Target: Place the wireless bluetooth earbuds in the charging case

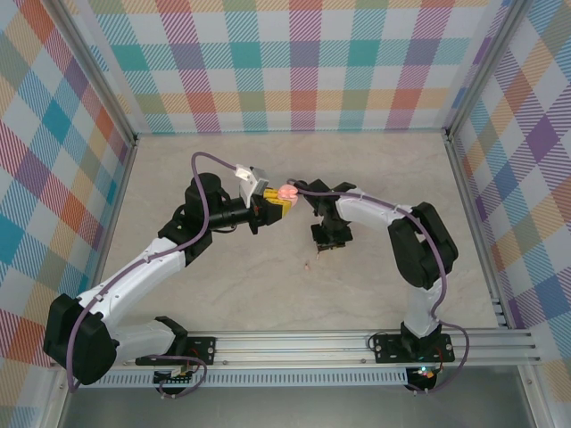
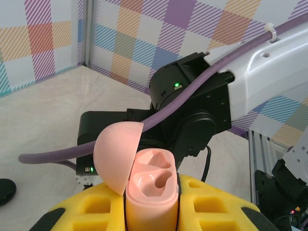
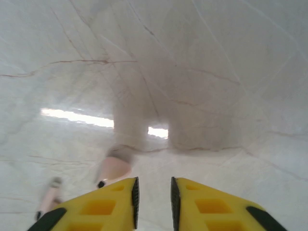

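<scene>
From here the right wrist camera gives me the least. Two pale pink earbuds (image 3: 114, 168) lie on the table (image 1: 223, 294) just below and left of the right gripper (image 3: 153, 197), but they are so blurred that I can only make out soft stems. The left one (image 3: 48, 198) runs close to the bottom of the picture. On the top camera I get a tiny pink speck (image 1: 308, 263) on the marble below the right gripper (image 1: 328, 236). That is probably one of them, though it is too small to be sure.

At the left edge of the left wrist view, a dark rounded thing (image 2: 5, 190) is cut off by the frame and I cannot tell what it is.

The left arm reaches up and inward from its base, with its wrist turned toward the middle of the table. The left gripper (image 2: 153, 211) has its yellow fingers (image 2: 96, 207) clamped on the lower body of the pink charging case (image 2: 151, 192), which hides where the pads meet it. The case is held on its side with its lid (image 2: 115, 154) swung open to the left, and two moulded wells show. From above, the case (image 1: 287, 191) sits at the tip of the left gripper (image 1: 278, 203).

The right arm curls in from the right, elbow high and wrist pointing down at the table close beside the case. Its jaws stand slightly apart with bare table showing through the gap, gripping nothing.
</scene>
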{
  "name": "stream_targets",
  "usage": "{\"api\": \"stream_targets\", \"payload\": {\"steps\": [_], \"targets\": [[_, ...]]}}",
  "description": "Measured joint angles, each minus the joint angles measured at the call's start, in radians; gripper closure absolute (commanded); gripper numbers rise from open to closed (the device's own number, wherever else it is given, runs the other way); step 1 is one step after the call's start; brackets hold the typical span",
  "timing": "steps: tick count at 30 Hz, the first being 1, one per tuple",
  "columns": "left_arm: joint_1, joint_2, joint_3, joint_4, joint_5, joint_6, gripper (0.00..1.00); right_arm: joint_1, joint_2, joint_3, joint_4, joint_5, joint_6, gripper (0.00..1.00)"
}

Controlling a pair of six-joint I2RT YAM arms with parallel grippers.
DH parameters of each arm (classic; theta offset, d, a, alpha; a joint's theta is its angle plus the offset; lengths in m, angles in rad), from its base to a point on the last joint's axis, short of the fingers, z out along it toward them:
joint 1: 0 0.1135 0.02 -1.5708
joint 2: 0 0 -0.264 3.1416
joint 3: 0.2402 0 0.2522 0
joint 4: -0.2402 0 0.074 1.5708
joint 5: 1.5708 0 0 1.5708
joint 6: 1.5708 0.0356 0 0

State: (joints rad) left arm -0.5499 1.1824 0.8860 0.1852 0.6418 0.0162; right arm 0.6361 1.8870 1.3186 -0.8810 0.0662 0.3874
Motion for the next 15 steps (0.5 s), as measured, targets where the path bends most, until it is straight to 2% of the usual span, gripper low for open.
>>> {"api": "stream_targets", "payload": {"steps": [4,15], "targets": [[0.0,0.0,0.0,0.0,0.0,0.003,0.88,-0.002,-0.035,0.0,0.006,-0.047,0.057,0.51],[0.0,0.0,0.0,0.0,0.0,0.003,0.88,0.0,-0.031,-0.036,0.066,-0.09,0.346,0.51]]}}
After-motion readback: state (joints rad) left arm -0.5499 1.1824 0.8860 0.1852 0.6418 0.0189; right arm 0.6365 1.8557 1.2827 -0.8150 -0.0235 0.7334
